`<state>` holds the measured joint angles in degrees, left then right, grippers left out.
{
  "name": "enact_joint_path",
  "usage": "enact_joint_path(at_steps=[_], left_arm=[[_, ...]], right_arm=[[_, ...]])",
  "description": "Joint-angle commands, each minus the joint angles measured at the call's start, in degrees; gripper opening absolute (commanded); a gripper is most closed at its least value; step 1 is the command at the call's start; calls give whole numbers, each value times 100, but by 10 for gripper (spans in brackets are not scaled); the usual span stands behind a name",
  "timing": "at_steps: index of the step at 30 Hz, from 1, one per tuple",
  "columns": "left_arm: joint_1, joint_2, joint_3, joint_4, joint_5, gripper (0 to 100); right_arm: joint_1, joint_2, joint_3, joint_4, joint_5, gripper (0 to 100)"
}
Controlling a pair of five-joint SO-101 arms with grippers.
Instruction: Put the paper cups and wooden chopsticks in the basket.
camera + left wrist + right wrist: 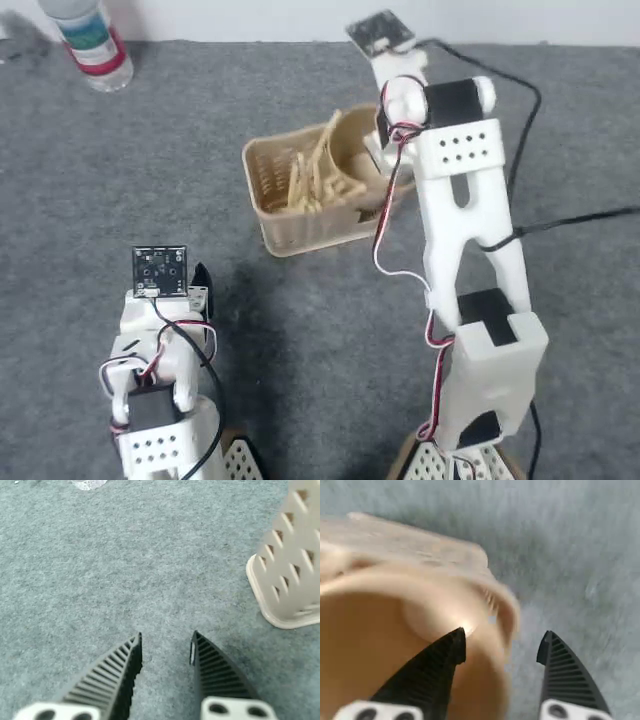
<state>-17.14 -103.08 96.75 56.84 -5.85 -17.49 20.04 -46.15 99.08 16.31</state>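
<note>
The slatted basket [300, 228] sits on the grey carpet [120, 170], with wooden chopsticks [310, 180] piled inside beside a paper cup [380, 630]. The right gripper [502, 639] hangs over that cup, jaws wide and straddling its rim. The left gripper [165, 642] hovers low near the basket, spread apart too and holding nothing.
</note>
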Motion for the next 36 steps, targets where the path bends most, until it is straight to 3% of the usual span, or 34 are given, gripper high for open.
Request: enact_joint_path(at_steps=[1,11,15,18,21,23,26,31,36], left_arm=[[26,-88,-22,-35,-35,148],[35,-105,-22,-88,-35,148],[26,-114,-40,-747,-70,148],[53,-88,-171,-1336,-527,148],[466,-105,-224,-1442,-448,148],[730,-88,-453,-1222,-35,148],[1380,-79,-971,-765,536,148],[2673,-70,-1490,-325,615,148],[2760,-70,-1156,-870,589,148]], right_arm=[[-13,-119,-914,-57,114,229],[277,-488,-1749,338,70,227],[567,-1156,-2066,356,79,227],[1059,-1604,-1873,382,79,202],[1613,-1868,-1081,347,105,3],[2009,-1912,-554,347,79,39],[2475,-1903,281,259,62,6],[2853,-1912,2189,-409,53,8],[2949,-1965,4255,-1947,-668,8]])
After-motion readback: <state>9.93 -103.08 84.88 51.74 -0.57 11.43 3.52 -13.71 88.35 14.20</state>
